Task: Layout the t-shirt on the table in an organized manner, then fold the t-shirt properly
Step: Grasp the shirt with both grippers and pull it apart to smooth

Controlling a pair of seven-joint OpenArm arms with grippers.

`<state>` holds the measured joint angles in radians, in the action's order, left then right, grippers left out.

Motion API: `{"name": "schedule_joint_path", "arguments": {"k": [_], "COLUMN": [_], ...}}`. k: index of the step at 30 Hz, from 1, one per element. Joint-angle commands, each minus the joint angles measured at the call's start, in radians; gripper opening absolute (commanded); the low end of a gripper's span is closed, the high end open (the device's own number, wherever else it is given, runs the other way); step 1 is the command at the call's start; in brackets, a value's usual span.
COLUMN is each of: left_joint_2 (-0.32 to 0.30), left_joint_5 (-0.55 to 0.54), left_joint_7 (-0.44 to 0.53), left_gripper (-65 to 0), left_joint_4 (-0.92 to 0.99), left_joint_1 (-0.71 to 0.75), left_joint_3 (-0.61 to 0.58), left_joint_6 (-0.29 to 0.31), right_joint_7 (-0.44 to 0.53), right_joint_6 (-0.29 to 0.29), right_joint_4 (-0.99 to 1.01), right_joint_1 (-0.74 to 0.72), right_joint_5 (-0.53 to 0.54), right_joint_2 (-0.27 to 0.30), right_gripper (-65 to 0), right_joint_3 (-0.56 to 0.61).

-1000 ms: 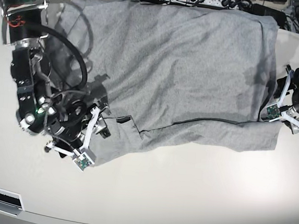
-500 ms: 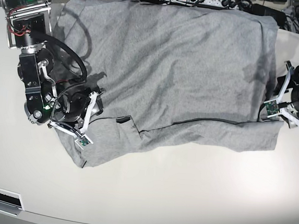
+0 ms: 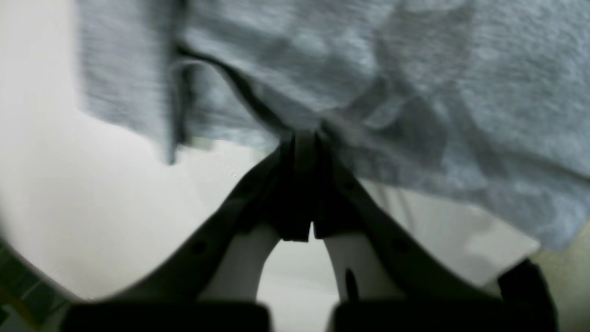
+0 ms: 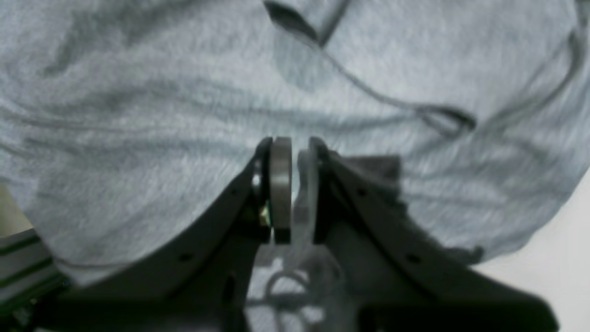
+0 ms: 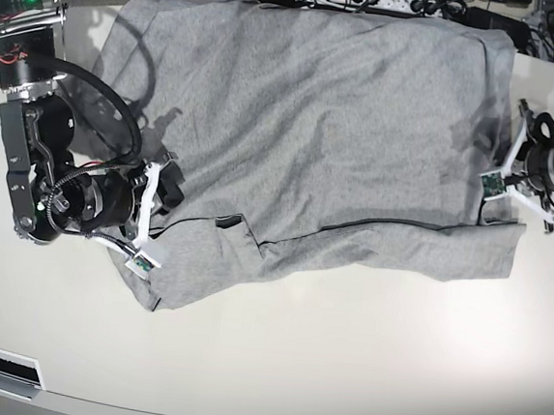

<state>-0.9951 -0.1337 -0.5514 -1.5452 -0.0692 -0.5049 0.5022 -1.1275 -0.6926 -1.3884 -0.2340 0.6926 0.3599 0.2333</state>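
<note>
While raised, both tools are empty above the t-shirt [image 5: 313, 123], left tool [image 3: 304, 138], right tool [image 4: 295, 152].

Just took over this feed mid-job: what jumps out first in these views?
The grey t-shirt dominates, spread wrinkled over the far half of the white table. Both grippers sit at its side edges: the left gripper is shut and empty above its hem, and the right gripper has its jaws nearly together above the cloth, with nothing between them.
</note>
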Motion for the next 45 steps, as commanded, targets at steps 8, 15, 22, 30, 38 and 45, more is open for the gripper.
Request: {"name": "schedule_joint_path", "arguments": {"k": [8,15,22,30,38,45], "left_joint_2": [0.113,0.143,0.148,0.150,0.111,0.141], "left_joint_5": [0.046,0.076,0.069,-0.076,-0.322,-0.247], "left_joint_7": [0.047,0.094,0.131,0.022,-0.041,-0.006], "left_gripper": [-65.0,-65.0,-65.0,-65.0,-65.0,-65.0], "left_joint_4": [0.150,0.312,0.384,0.357,0.271,0.274], "left_joint_1": [-0.051,-0.162,-0.269,-0.335,-0.291,-0.194], "left_joint_3": [0.010,0.010,0.010,0.010,0.010,0.010], "left_joint_6": [-0.008,-0.008,-0.070,0.016,0.196,0.196], "right_joint_7": [-0.097,-0.080,0.032,0.151,0.240,0.355], "right_joint_6": [-0.006,-0.006,-0.006,-0.006,0.040,0.002], "right_joint_4": [-0.019,-0.019,-0.019,-0.019,-0.019,-0.015], "right_joint_1": [-0.015,0.041,0.093,0.112,0.132,0.181], "right_joint_5": [0.034,-0.030,-0.111,-0.139,-0.234,-0.306], "right_joint_2": [0.009,0.012,0.056,0.073,0.069,0.067], "right_gripper": [-65.0,-65.0,-65.0,-65.0,-65.0,-65.0], "right_joint_3": [-0.005,-0.005,-0.005,-0.005,-0.005,-0.005]}}
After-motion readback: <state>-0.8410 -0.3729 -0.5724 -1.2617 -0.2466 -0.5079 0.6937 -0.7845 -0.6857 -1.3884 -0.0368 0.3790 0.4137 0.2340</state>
